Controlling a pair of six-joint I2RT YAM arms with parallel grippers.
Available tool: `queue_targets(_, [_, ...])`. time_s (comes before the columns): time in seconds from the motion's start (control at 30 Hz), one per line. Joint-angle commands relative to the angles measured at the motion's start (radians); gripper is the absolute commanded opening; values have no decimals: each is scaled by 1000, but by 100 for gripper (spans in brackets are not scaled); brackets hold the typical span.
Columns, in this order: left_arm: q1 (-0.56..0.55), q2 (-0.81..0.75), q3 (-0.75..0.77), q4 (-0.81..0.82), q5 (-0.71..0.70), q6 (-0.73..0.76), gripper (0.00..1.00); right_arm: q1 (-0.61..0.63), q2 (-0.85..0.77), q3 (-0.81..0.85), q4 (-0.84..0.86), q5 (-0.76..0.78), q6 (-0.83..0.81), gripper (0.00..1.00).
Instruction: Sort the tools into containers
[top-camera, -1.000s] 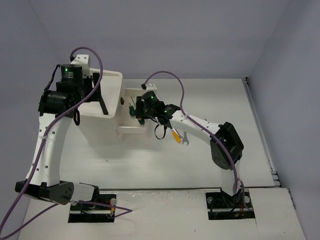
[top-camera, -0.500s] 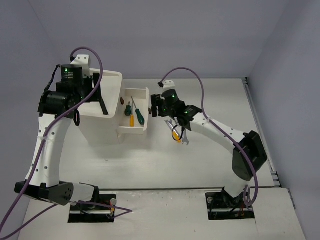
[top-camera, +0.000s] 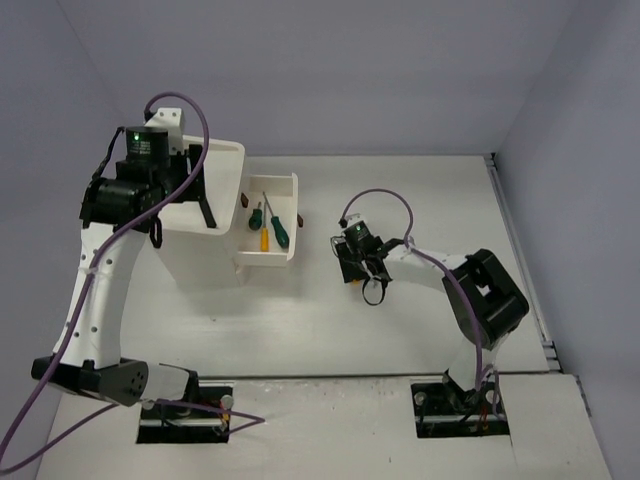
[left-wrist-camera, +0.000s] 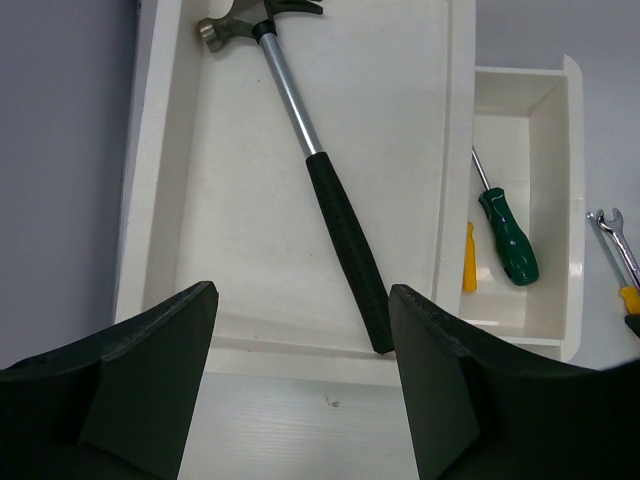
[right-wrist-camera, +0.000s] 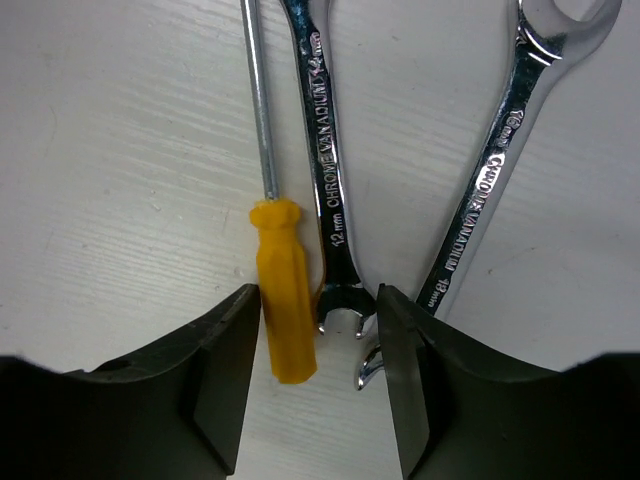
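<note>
Wrench (right-wrist-camera: 325, 150) lies on the table (right-wrist-camera: 120, 150) with its near end between the right gripper's (right-wrist-camera: 317, 330) half-parted, empty jaws. We read its long axis as running straight ahead; a yellow screwdriver (right-wrist-camera: 280, 300) lies parallel beside it.

The left arm (top-camera: 90, 290) stood raised, the left tool (left-wrist-camera: 300, 330) pointing down, its jaws wide apart and empty. The right arm (top-camera: 425, 262) reached low, the right tool (right-wrist-camera: 318, 330) parted, gripping nothing.

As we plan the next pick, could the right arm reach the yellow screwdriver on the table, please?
Probably yes: its gripper hangs open right over the screwdriver; nothing covers it, though a wrench lies alongside.
</note>
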Motion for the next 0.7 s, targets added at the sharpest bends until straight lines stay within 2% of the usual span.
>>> queue_targets(0.0, [-8,0,42,27,0,-5,66,2,31,14,17,-30,-5,44])
queue_targets(0.17, [-10,5,38,27,0,-6,66,17,41,14,16,-27,-5,43])
queue_targets(0.43, [-10,12,47,27,-4,-6,66,41,-11,49,8,80,-5,53])
queue_targets(0.67, [-10,17,44,28,-7,-5,66,62,-14,88,-5,143,-23,53])
